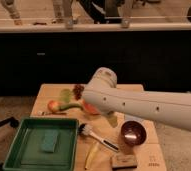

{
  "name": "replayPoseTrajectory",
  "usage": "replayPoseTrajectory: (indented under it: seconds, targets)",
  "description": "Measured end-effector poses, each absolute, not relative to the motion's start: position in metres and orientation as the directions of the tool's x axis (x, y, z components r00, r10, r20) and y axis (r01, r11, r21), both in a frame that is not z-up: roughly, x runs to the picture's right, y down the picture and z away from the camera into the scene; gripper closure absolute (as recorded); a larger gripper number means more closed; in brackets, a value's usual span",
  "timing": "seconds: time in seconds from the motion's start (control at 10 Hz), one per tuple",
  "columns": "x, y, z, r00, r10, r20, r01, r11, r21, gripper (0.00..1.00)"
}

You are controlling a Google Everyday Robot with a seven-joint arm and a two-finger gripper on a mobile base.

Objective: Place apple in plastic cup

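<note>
Camera view shows the big white arm reaching in from the right across the wooden table, with the gripper poking out underneath it near the middle of the table, just above the brush. As far as I can make out the jaws are spread wide and there's nothing in them. The apple is sitting on the table over on the left, just behind the green tray, and the plastic cup stands right next to it, a bit further back and to the right, close enough that they might be touching, can't really say. So I'd call this the approach step: nothing picked up yet, apple not in the cup. The gripper is well off to the right of the apple, with the orange bowl roughly in between, half hidden by the arm. Next move, imo, needs the gripper to swing left over the bowl, line up over the apple and come down on it without knocking the cup, which is the tricky bit since they're so close together. The dark metal cup on the right is not the target, so no reason to go near it
</note>
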State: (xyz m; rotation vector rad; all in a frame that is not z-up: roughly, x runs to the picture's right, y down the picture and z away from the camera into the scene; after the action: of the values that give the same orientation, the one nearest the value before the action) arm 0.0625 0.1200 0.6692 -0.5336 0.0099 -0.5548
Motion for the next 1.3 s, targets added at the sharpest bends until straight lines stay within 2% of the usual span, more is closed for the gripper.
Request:
replayPoseTrajectory:
  seconds: [0.5,1.3]
  targets:
    - [0.061,0.117,0.676,0.855,-0.499,0.141,0.500,0.718,-0.485,0.20]
    - [-0.016,0.078,0.704,0.778,-0.586,0.228,0.617,0.643,-0.454,0.20]
